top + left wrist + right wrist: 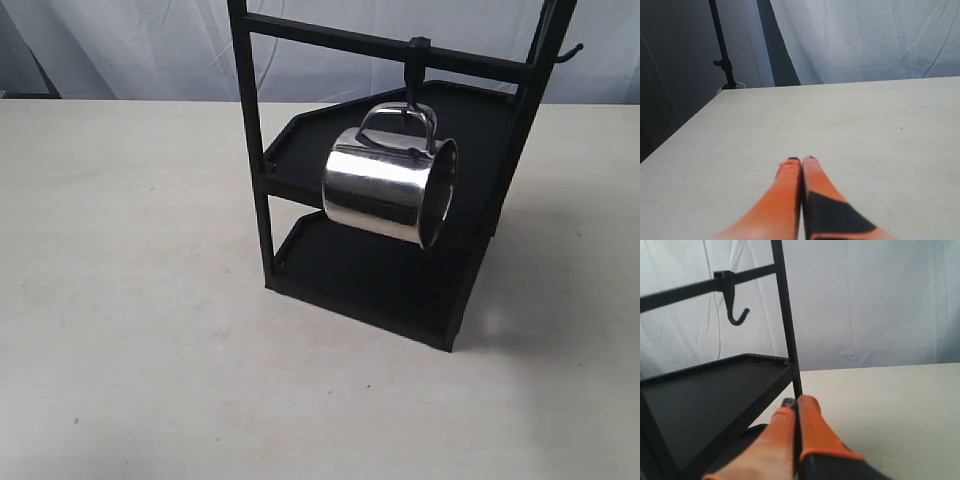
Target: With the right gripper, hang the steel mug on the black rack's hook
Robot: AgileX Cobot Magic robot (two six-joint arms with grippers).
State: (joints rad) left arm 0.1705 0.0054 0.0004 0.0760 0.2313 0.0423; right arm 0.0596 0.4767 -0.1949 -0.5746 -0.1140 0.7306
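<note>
The steel mug [385, 190] hangs tilted by its wire handle [398, 118] from the hook [413, 80] on the crossbar [330, 40] of the black rack [258, 180], above the two shelves. Neither gripper shows in the exterior view. My right gripper [796, 401] has orange fingers pressed together with nothing between them. It is close to a rack post [787, 325] and a shelf [705, 395]. In that view a J-shaped hook with a square collar [735, 315] hangs bare, and the mug is out of sight. My left gripper [801, 160] is shut and empty, low over the table.
The rack stands on a pale table [120, 300] before a white curtain. A slimmer prong hook [570, 50] sticks out at the rack's upper right. Beyond the table's far edge, the left wrist view shows a black stand pole [722, 50].
</note>
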